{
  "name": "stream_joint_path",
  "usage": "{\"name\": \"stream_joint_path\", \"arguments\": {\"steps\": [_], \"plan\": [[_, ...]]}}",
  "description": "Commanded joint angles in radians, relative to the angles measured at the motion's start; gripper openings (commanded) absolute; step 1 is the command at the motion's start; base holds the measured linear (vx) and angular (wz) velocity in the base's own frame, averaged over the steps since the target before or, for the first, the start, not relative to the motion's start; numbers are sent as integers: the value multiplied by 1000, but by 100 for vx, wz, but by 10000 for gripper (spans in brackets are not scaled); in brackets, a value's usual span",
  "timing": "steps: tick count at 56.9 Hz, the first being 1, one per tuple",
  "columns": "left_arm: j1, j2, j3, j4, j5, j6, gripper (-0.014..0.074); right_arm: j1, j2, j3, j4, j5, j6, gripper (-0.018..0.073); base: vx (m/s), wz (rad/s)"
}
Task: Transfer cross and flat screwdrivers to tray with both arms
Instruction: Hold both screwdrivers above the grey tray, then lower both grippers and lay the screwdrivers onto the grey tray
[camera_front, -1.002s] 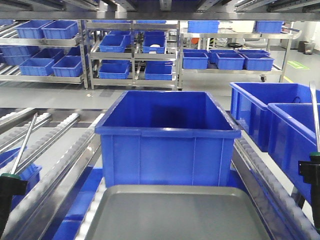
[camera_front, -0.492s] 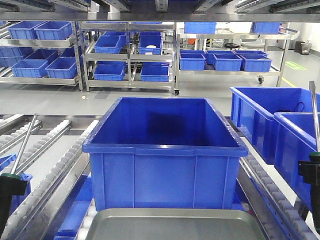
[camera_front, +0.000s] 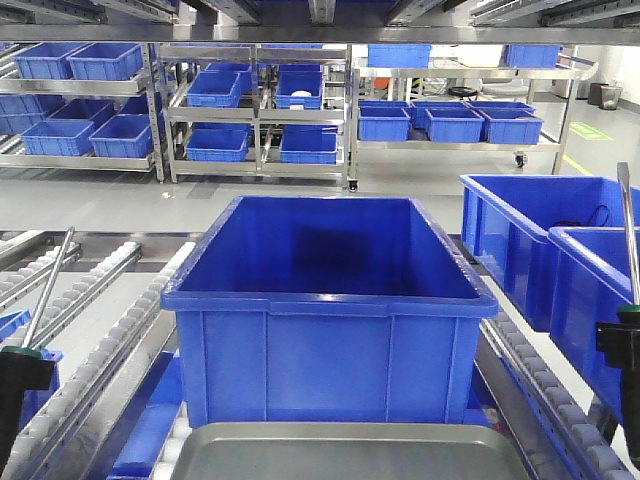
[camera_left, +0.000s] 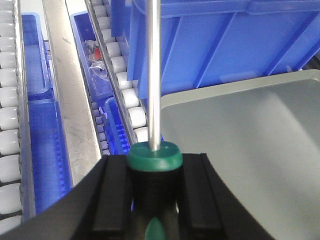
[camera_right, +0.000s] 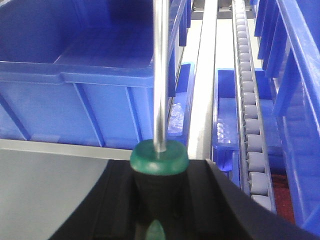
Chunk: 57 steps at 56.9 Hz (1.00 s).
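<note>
Currently in the carry step: both tools are picked and neither is in the tray (camera_front: 350, 455) yet. Left end effector (camera_left: 155, 172) is clenched on the green-and-black handle of the left screwdriver (camera_left: 154, 95), fingers either side of the handle just below the green collar, shaft pointing away from the wrist. Right end effector (camera_right: 159, 187) grips the right screwdriver (camera_right: 161, 75) the same way. Can't tell which is cross and which is flat, as both tips are too small to make out in the front view. From the front camera the left tool sits at the far-left edge with its shaft leaning right, and the right tool sits at the far-right edge, close to upright. The tray lies on the roller bench (camera_front: 110, 350) between them, near side, with the big blue bin (camera_front: 330, 300) just beyond its far rim. Each wrist camera shows the tray off to the inner side of its tool, so neither looks to be over it. My read of the next move: bring both arms inward over the tray, tip the shafts down towards flat, lower until the handles are close to the tray floor, then release. Watch shaft clearance against the bin wall, and keep the drop spots well apart so the arms don't meet. Round handles may roll on steel, so release low.
</note>
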Motion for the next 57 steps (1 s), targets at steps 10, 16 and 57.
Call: {"name": "stream_joint_path", "arguments": {"steps": [10,16,57], "plan": [[-6,-21,-31,-38,-85,-1,-1,-6,-11,-31,-3,-84,-8,-8,0,0],[-6,-21,-31,-38,-85,-1,-1,-6,-11,-31,3,-85,-8,-8,0,0],[-193,287,-31,-551,-54,27,-1,-6,285,-31,633,216,-324,-6,0,0]]}}
